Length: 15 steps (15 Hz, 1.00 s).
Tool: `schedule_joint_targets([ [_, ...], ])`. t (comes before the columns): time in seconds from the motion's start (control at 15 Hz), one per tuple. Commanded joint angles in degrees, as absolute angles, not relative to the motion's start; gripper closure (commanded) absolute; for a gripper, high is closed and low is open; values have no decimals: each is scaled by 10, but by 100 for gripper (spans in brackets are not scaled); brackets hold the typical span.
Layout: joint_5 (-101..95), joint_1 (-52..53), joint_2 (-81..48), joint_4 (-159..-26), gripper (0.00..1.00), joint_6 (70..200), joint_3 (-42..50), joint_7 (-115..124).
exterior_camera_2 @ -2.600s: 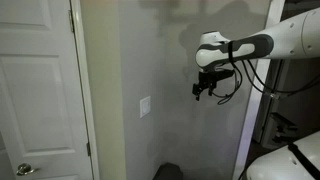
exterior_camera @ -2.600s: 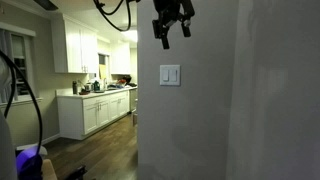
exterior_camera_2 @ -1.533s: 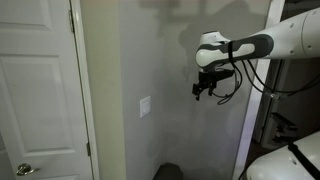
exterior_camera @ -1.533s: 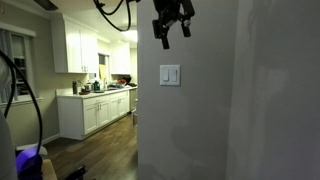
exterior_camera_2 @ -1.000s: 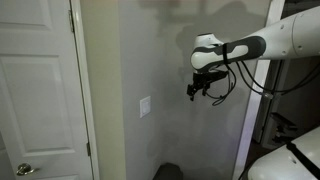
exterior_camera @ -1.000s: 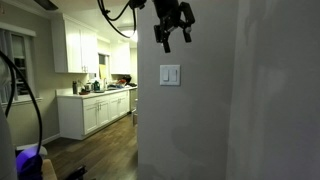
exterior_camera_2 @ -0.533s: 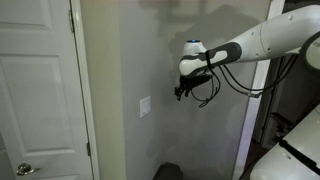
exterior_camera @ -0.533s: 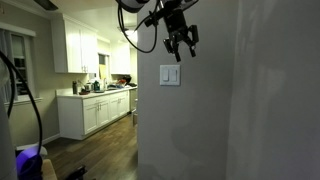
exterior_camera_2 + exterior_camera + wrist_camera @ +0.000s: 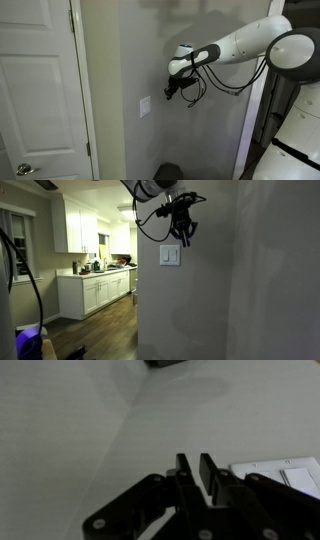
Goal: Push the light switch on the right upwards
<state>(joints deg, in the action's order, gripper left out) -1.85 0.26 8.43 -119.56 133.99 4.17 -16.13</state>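
The white wall plate (image 9: pixel 168 258) sits on the grey wall, with the right-hand light switch (image 9: pixel 175 257) as a narrow paddle in it. In both exterior views my gripper (image 9: pixel 184 241) hangs close to the wall, its tips just above the plate's upper right corner. From the side, the gripper (image 9: pixel 168 95) is up and to the right of the plate (image 9: pixel 145 107), a short way off the wall. In the wrist view the gripper (image 9: pixel 195 466) has only a slim gap between its black fingers (image 9: pixel 208 472), and nothing is between them. The plate (image 9: pixel 285 468) shows beside them at the right.
A white door (image 9: pixel 40 90) with its knob (image 9: pixel 25 169) stands beside the wall section. A kitchen with white cabinets (image 9: pixel 78 225) and a counter (image 9: pixel 95 276) lies beyond the wall's edge. The white arm (image 9: pixel 250 38) reaches in from the side, with cables (image 9: pixel 150 220) hanging from it.
The arm has swung the gripper down and in toward the wall, from well away to just above the plate. The fingers have closed from wide apart to nearly together.
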Motion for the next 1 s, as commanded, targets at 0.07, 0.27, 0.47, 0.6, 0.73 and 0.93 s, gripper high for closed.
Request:
schedule_joint_targets([
  [0.07, 53, 12, 31, -1138, 100, 1343, 41, -251],
  [0.27, 93, 9, 6, -1111, 100, 1336, 34, -291],
  [0.47, 127, 6, -15, -1089, 100, 1325, 26, -329],
  [0.6, 131, 3, -27, -1075, 100, 1307, 20, -348],
  [0.73, 122, 0, -34, -1064, 100, 1289, 17, -356],
  [0.93, 116, -4, -40, -1051, 100, 1254, 14, -375],
])
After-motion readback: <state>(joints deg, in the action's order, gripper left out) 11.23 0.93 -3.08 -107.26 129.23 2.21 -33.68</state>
